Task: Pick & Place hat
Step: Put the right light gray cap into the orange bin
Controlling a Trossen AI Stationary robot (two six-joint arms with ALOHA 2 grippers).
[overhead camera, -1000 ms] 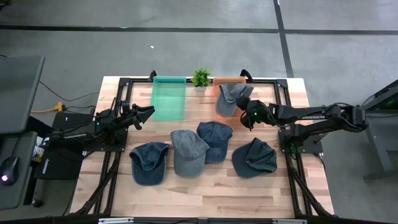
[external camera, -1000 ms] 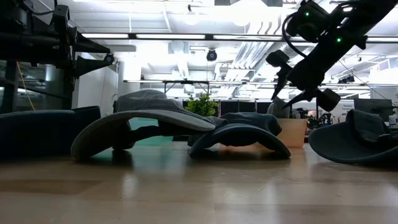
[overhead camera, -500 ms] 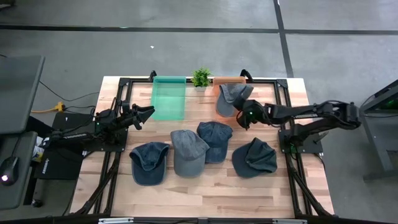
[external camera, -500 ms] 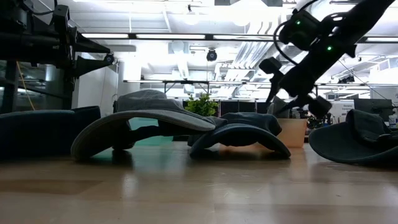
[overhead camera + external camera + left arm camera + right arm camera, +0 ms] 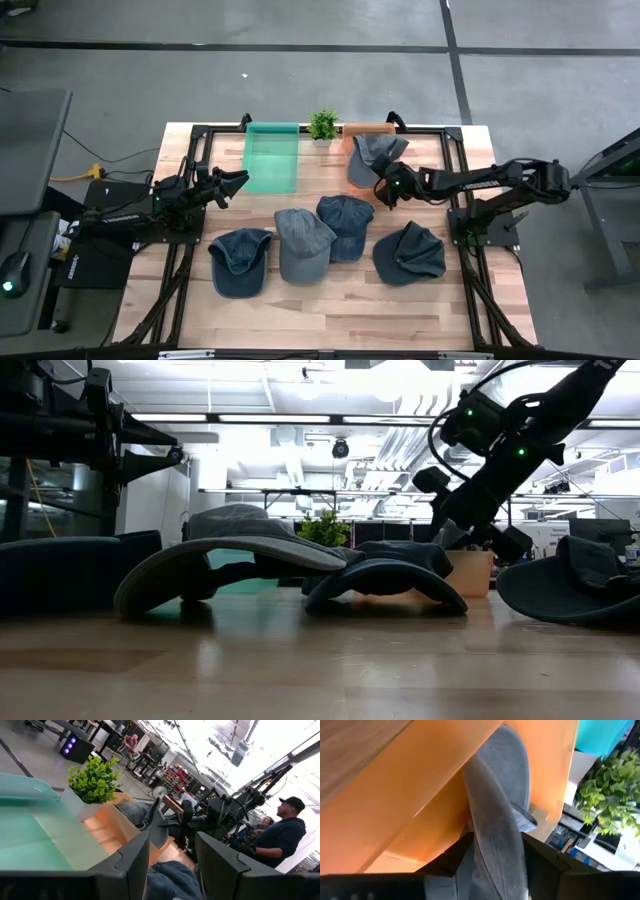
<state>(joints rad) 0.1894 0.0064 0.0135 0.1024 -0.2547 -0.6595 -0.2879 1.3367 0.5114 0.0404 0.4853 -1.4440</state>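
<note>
Cap (image 5: 371,158) drapes over orange bin (image 5: 366,130) at table's one o'clock; right gripper (image 5: 384,187) straddles its brim, jaws closing on it; thin hold may slip, dropping cap outside; left gripper (image 5: 238,181) idles, jaws spread.

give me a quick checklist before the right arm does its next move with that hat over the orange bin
1. Right gripper at the grey hat: ok, the right wrist view shows hat fabric between its fingers.
2. Grip closed firmly on the hat: not yet, still closing.
3. Hat fully inside the orange bin: not ok, it drapes over the bin's right edge.
4. Left gripper out of the way: ok, it waits open beside the green bin.
5. Potted plant apart from the hat: ok, it stands between the bins.
6. Four other hats lie apart from the right gripper: ok.
</note>
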